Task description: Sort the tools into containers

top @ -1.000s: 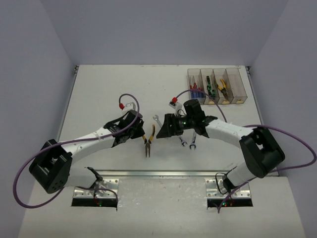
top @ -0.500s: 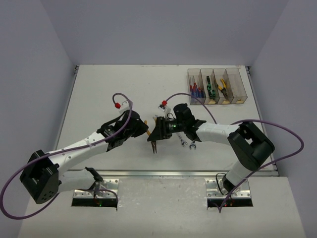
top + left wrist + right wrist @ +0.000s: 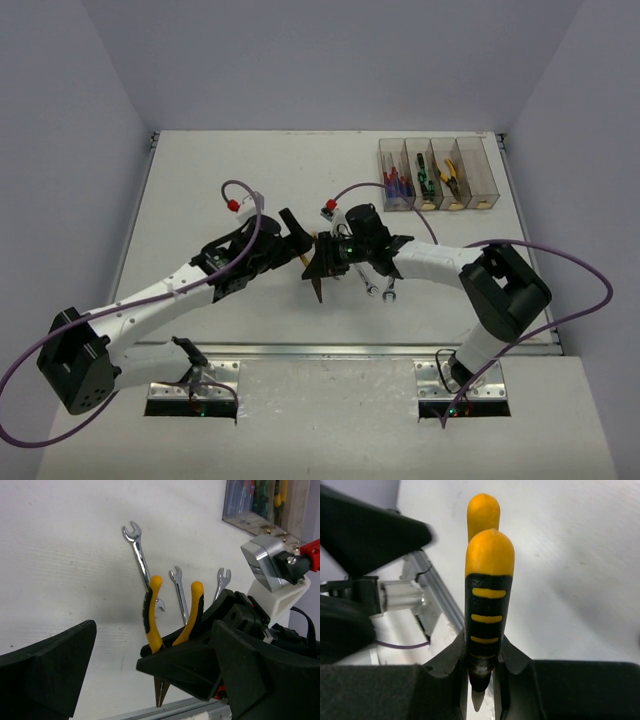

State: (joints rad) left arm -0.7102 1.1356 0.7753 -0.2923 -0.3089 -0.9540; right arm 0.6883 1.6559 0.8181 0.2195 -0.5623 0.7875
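Note:
A yellow-and-black pliers (image 3: pixel 319 280) hangs above the table middle, tips down, and my right gripper (image 3: pixel 323 262) is shut on it. In the right wrist view its striped handle (image 3: pixel 488 615) is pinched between the fingers (image 3: pixel 451 672). My left gripper (image 3: pixel 297 240) stands open just left of it, its fingers (image 3: pixel 47 675) wide either side of the pliers (image 3: pixel 152 615) and not touching. Three silver wrenches (image 3: pixel 140 555) (image 3: pixel 178 587) (image 3: pixel 220 582) lie on the table beyond. The containers (image 3: pixel 437 175) stand at the back right.
The bins hold blue/red screwdrivers (image 3: pixel 396 183), green/black screwdrivers (image 3: pixel 424 180) and another pliers (image 3: pixel 450 178); the rightmost bin (image 3: pixel 476 172) looks empty. Two wrenches (image 3: pixel 369 284) (image 3: pixel 390 287) lie under the right arm. A metal rail (image 3: pixel 330 350) edges the table's near side.
My left gripper lifted the pliers toward the right one. The right gripper closed on it, and the left has now opened and let go.

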